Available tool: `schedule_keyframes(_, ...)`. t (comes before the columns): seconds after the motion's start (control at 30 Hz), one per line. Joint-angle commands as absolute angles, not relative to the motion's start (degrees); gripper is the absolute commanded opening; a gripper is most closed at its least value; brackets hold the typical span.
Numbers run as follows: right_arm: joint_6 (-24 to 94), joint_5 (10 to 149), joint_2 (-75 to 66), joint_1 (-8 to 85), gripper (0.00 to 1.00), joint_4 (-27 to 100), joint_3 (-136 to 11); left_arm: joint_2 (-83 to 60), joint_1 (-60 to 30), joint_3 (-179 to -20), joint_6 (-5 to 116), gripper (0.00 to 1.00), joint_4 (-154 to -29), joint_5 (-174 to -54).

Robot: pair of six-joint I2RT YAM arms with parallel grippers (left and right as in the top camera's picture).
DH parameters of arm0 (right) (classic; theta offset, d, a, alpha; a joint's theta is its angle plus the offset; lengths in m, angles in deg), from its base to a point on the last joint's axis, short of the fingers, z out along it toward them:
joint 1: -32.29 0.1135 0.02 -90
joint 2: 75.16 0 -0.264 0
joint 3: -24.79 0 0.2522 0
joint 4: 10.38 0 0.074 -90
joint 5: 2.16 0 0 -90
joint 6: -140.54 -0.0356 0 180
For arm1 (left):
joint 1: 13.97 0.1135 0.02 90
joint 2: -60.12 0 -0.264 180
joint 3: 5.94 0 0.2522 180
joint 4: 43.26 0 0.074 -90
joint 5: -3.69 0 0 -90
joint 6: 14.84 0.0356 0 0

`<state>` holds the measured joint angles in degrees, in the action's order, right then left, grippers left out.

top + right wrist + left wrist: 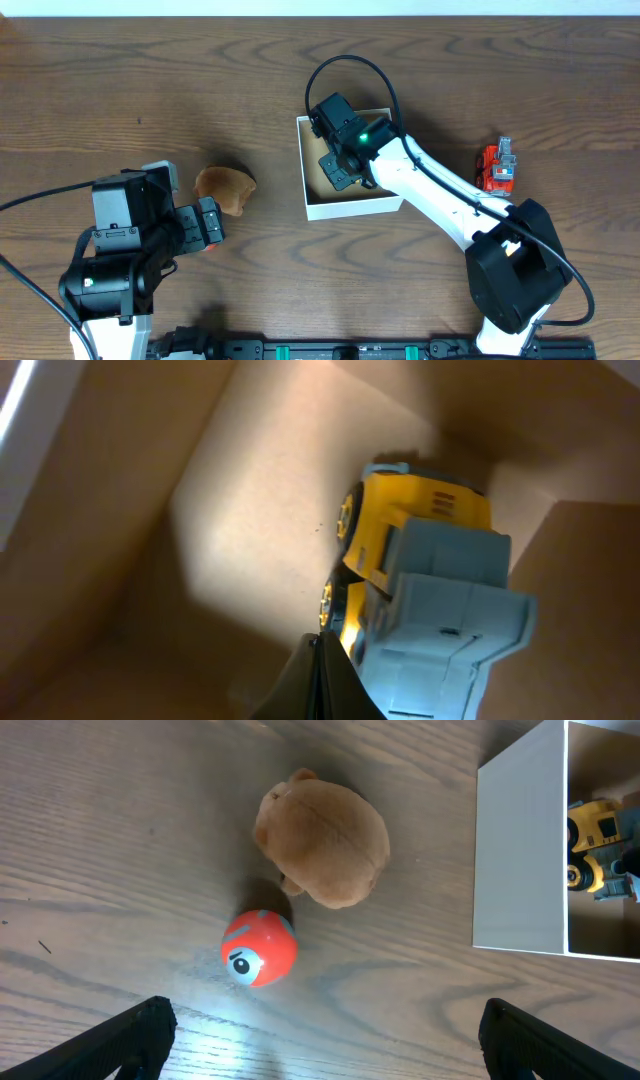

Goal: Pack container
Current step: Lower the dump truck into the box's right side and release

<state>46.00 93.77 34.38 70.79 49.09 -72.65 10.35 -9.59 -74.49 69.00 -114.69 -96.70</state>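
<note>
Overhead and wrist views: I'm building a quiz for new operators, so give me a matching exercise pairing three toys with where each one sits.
Toys:
1. yellow toy truck
2. one-eyed red ball
3. red and grey toy

Places:
A. alone on the table, to the right of the container
B. inside the container
C. on the table beside the brown plush toy

Pairs: 1-B, 2-C, 3-A
</note>
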Motion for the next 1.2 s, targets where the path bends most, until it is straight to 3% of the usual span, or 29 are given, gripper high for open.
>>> schedule_keyframes(0.0, 48.49, 92.48, 33.66, 71.05, 0.01, 48.85, -73.65, 10.28, -9.83, -75.45, 69.51, 0.98, -114.84, -97.22)
schedule_keyframes(0.3, 49.98, 93.88, 39.17, 70.94, 0.01, 44.35, -73.61, 10.28, -9.83, -75.45, 69.51, 0.98, -114.84, -97.24)
schedule_keyframes(0.5, 48.69, 101.99, 42.09, 70.92, 0.01, 41.20, -73.61, 10.28, -9.83, -75.45, 69.51, 0.98, -114.84, -97.22)
schedule_keyframes(1.17, 33.50, 114.03, 42.25, 69.57, 0.03, 38.25, -73.61, 10.28, -9.83, -75.45, 69.51, 0.98, -114.86, -97.24)
